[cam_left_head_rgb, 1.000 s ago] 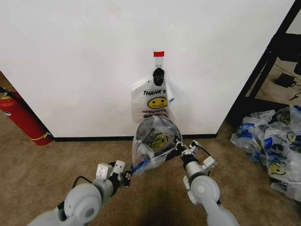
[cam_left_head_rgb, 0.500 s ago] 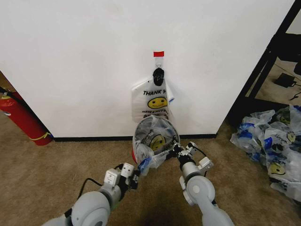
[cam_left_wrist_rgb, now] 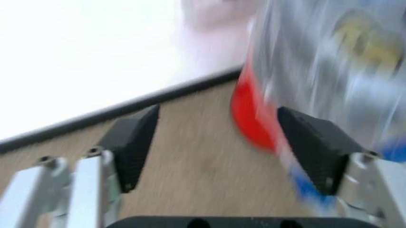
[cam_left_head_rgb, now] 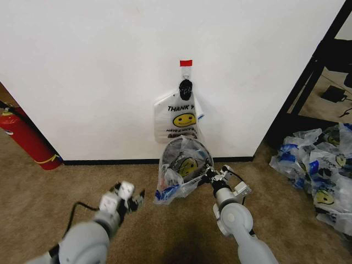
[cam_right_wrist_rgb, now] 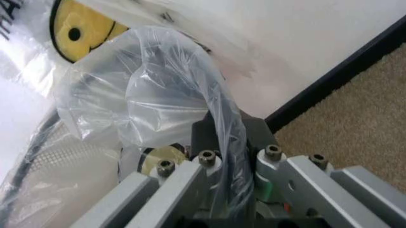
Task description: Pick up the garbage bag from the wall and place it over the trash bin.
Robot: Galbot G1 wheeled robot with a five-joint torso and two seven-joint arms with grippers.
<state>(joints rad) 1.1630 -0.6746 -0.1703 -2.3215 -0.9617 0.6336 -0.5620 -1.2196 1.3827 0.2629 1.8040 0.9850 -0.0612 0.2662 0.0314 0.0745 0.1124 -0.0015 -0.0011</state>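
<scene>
the garbage bag is draped over the trash bin at the wall. the right gripper pinches its rim on the right; the left gripper hangs spread wide and empty, just left of the bag's loose edge.

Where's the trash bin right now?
In the head view, the trash bin stands on the carpet against the wall, directly below the hanging bags, with the garbage bag draped over it and the right gripper at its side.
</scene>
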